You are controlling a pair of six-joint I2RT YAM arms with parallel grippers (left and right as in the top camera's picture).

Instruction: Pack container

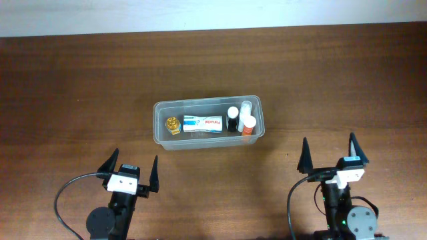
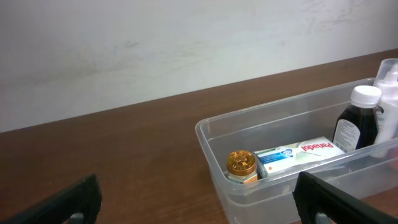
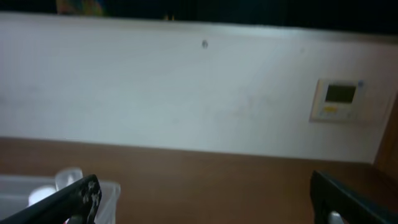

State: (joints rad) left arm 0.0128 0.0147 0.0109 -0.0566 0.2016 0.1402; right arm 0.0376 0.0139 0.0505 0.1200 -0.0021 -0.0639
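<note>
Clear rectangular plastic container (image 1: 207,143) sits mid-table on dark brown wooden table (image 1: 80,87). Inside it, from 9 to 3 o'clock: small gold-lidded jar (image 1: 173,125), white cardboard box (image 1: 203,123), dark white-capped bottle (image 1: 232,118), orange white-capped bottle (image 1: 248,125). Left gripper (image 1: 136,155) at container's 7 o'clock, jaws spread wide, empty. Right gripper (image 1: 328,137) at 4 o'clock, jaws wide apart, holding nothing.

The black, two-fingered left hand (image 1: 135,157) and right hand (image 1: 329,140) sit well apart. Both are empty, with fingers spread wide and pointing away from their bases.
</note>
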